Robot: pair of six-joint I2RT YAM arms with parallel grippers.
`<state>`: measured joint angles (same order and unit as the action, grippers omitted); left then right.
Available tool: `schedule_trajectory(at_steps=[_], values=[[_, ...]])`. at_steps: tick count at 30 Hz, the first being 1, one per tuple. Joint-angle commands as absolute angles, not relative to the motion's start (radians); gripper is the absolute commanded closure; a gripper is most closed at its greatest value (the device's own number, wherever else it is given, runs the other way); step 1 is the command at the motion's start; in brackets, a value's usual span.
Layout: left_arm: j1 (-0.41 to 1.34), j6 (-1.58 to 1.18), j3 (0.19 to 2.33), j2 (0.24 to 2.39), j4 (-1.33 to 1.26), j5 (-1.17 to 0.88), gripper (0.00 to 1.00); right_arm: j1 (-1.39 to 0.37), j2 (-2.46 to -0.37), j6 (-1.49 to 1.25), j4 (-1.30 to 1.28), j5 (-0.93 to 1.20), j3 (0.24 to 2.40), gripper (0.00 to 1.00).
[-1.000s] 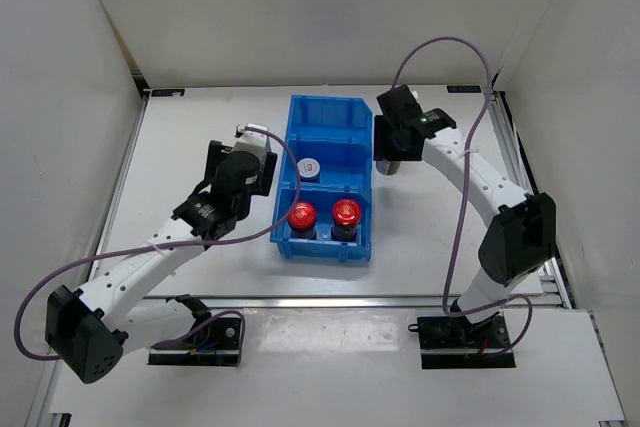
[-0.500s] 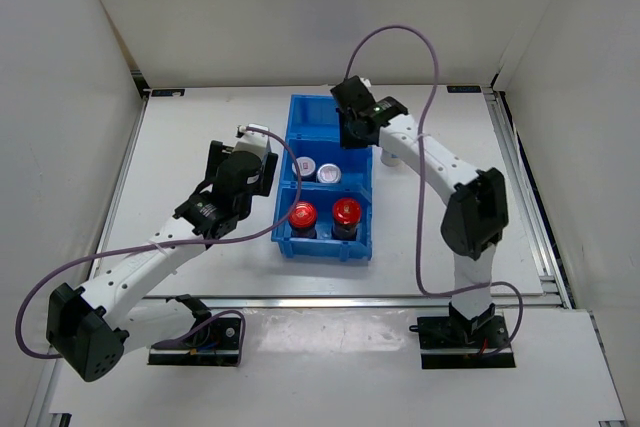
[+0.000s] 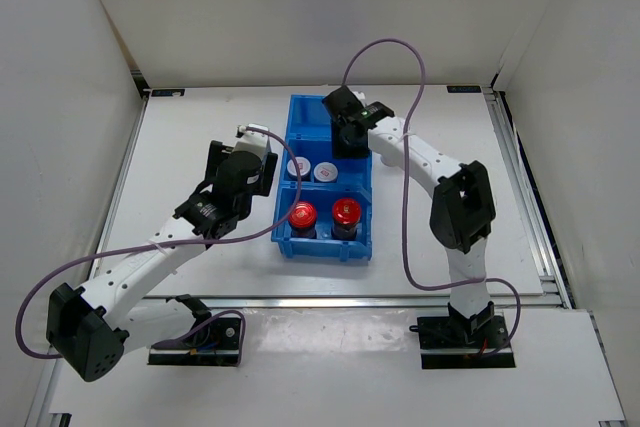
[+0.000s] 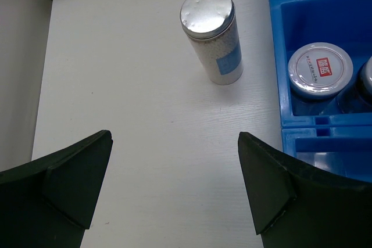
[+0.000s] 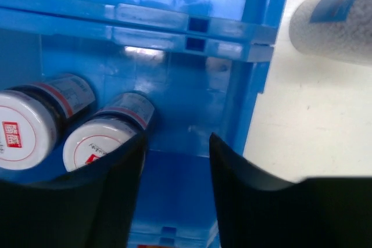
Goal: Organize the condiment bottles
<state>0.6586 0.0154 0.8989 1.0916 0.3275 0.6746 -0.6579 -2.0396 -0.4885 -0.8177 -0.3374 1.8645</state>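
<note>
Short jars point(image 3: 299, 168) and red-capped jars point(image 3: 302, 213) filed in blue bin point(image 3: 322, 252), mid-frame; I judge next a reach-and-close on first tall bottle point(image 4: 212, 33), upper centre, ahead of my spread, empty left gripper point(image 4: 174, 140), second tall bottle point(image 5: 334, 21) upper right, beyond my released right gripper point(image 5: 173, 143).

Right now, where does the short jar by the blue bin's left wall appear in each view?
Top external: the jar is in the middle compartment of the bin, at its left.
Left wrist: the jar is at the right, above mid-height.
Right wrist: the jar is at the left edge, low.
Shared landmark: the second jar, just right of it in every view.
</note>
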Motion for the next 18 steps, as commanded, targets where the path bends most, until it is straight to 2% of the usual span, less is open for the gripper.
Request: schedule_trajectory(at_steps=[1, 4, 7, 9, 12, 15, 16, 18], values=[[0.661, 0.017, 0.939, 1.094, 0.307, 0.695, 0.00, -0.663, -1.968, -0.479, -0.821, -0.388, 1.871, 0.43], [0.661, 0.006, 0.939, 1.094, 0.307, 0.706, 0.00, -0.652, -1.886, -0.534, -0.847, -0.472, 1.806, 0.14], [0.661, -0.024, 0.939, 1.094, 0.307, 0.715, 0.00, -0.641, -1.754, -0.714, -0.809, -0.492, 1.630, 0.07], [0.643, -0.055, 0.939, 1.074, 0.316, 0.669, 0.00, -0.708, -1.634, -0.829, -0.747, -0.518, 1.418, 0.06], [0.524, -0.180, 0.971, 1.065, 0.357, 0.493, 0.00, -0.823, -1.496, -0.960, -0.753, -0.754, 1.297, 0.04], [0.365, -0.276, 1.081, 1.113, 0.393, 0.267, 0.00, -0.876, -1.410, -0.980, -0.692, -0.856, 1.204, 0.03], [0.333, -0.297, 1.118, 1.180, 0.393, 0.226, 0.00, -0.876, -1.410, -0.995, -0.692, -0.856, 1.184, 0.05], [0.259, -0.331, 1.249, 1.265, 0.431, 0.140, 0.00, -0.876, -1.419, -0.996, -0.702, -0.856, 1.184, 0.21]])
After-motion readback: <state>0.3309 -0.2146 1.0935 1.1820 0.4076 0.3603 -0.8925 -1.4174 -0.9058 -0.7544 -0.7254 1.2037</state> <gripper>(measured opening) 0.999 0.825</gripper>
